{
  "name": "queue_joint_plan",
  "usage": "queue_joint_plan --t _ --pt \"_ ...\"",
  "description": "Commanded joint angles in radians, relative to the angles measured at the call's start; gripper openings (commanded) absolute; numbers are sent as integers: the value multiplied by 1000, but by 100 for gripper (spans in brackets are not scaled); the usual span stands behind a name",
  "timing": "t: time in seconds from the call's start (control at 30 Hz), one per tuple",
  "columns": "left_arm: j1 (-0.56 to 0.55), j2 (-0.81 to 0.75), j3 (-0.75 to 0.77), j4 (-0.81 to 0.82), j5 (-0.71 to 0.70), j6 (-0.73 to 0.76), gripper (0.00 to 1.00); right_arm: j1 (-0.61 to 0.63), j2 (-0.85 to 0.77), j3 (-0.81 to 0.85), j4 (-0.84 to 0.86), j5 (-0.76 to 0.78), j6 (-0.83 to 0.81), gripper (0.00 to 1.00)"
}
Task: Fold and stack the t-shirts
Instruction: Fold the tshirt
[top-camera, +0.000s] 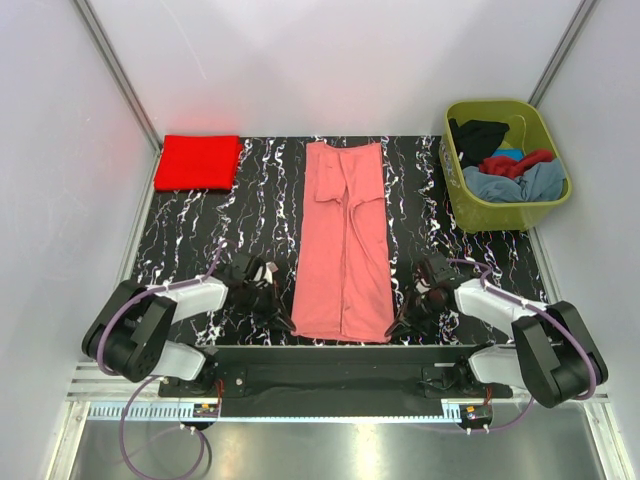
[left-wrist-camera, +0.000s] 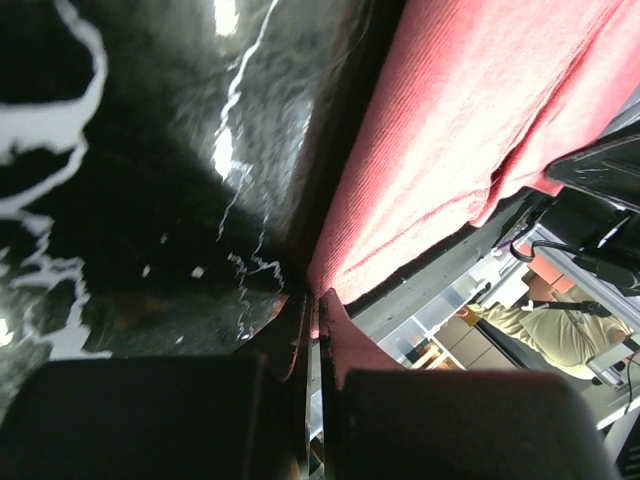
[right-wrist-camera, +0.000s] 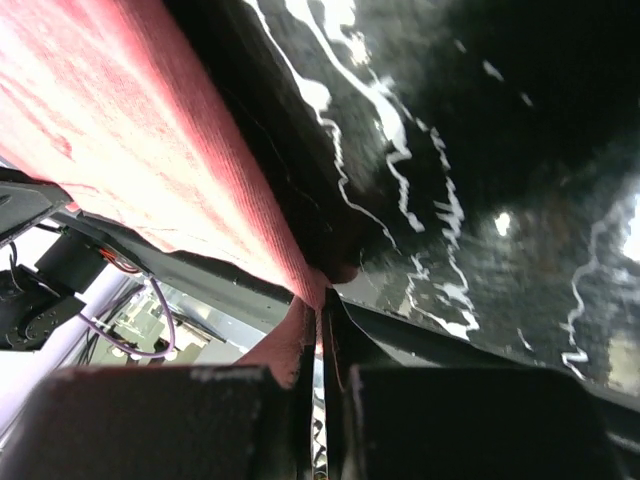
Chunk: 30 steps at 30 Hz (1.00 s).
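Observation:
A salmon pink t-shirt (top-camera: 343, 240) lies folded into a long strip down the middle of the table. My left gripper (top-camera: 283, 312) is at its near left corner. In the left wrist view the gripper (left-wrist-camera: 318, 312) is shut on the hem of the pink t-shirt (left-wrist-camera: 450, 130). My right gripper (top-camera: 400, 315) is at the near right corner. In the right wrist view the gripper (right-wrist-camera: 321, 318) is shut on the pink t-shirt's (right-wrist-camera: 130, 150) edge. A bright red t-shirt (top-camera: 197, 162) lies folded at the far left. Black (top-camera: 478, 135), dark red (top-camera: 515, 162) and grey-blue (top-camera: 520, 186) t-shirts lie in the tub.
An olive-green plastic tub (top-camera: 497, 214) stands at the far right of the black marbled table (top-camera: 250, 215). White walls close in the sides and back. The arms' mounting rail (top-camera: 340, 365) runs along the near edge.

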Motion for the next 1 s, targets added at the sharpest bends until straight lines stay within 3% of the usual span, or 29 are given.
queue_joint_plan --t 0.0,0.43,0.7,0.97 --pt "-6 -33 -37 -63 -85 16 0 10 -36 10 -72 30 18 0" --pt "-9 -67 2 -63 -23 13 0 10 -39 74 -68 4 10 0" --pt "62 -78 257 -140 -46 -17 0 -71 83 374 -152 31 -54 0" --pt "140 249 618 -175 -2 16 0 -194 419 727 -241 -10 -222 0"
